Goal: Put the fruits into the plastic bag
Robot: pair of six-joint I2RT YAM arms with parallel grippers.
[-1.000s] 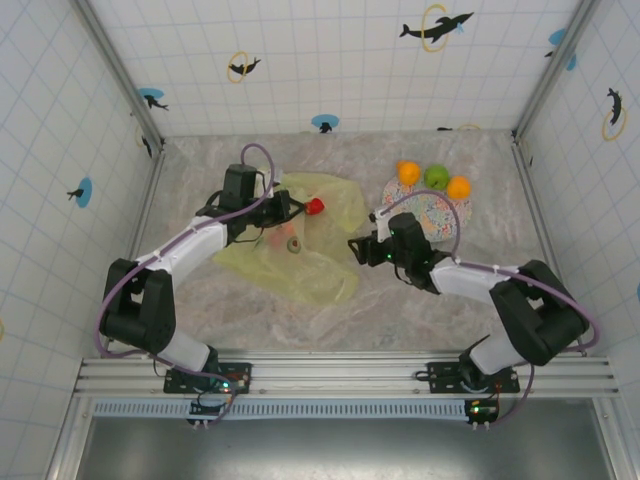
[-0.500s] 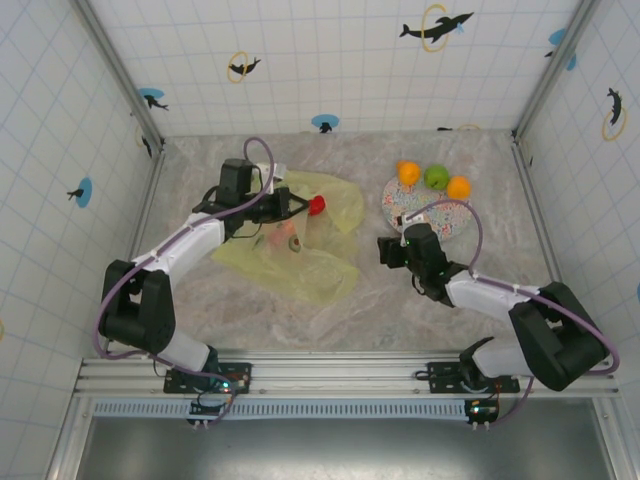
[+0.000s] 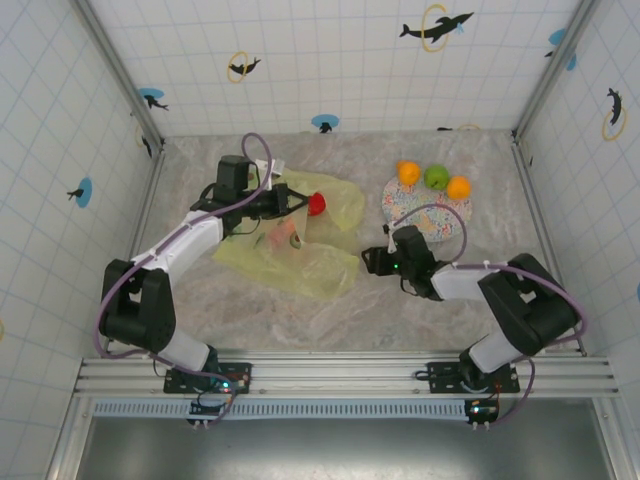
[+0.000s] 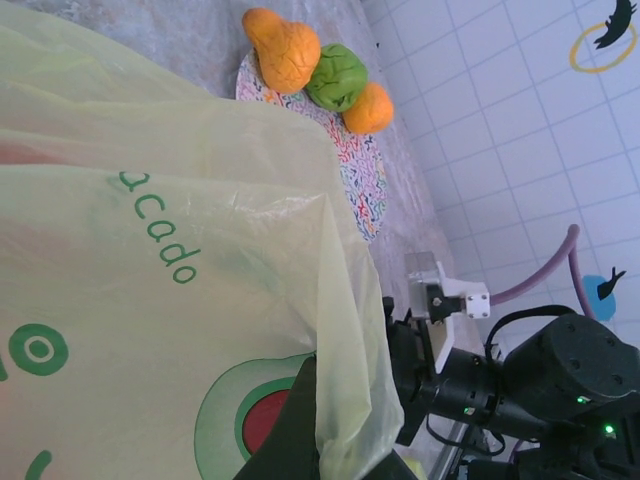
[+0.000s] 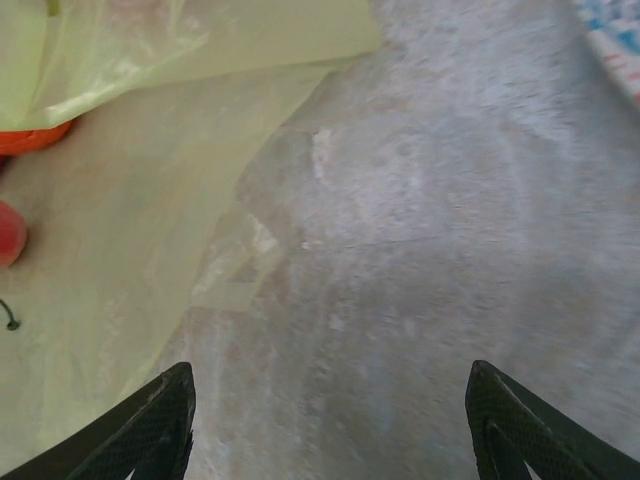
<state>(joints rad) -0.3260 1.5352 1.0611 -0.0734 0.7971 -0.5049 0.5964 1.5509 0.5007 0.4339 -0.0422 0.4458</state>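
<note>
Two grippers: left (image 3: 295,203) tight on plastic bag (image 3: 310,265) edge, right (image 5: 330,405) agape over free table (image 3: 400,315).

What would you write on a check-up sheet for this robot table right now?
Surface: grey marbled table.
Job's things: yellow-green bag lies crumpled; two orange fruits and a green fruit by the plate; red fruit at the bag.
Clutter: nothing seen.
Grippers: left gripper shut on the bag's edge; right gripper open, empty, over the table.
Cables: purple cable looped on each arm.
Surroundings: tiled walls with dolphin stickers.
</note>
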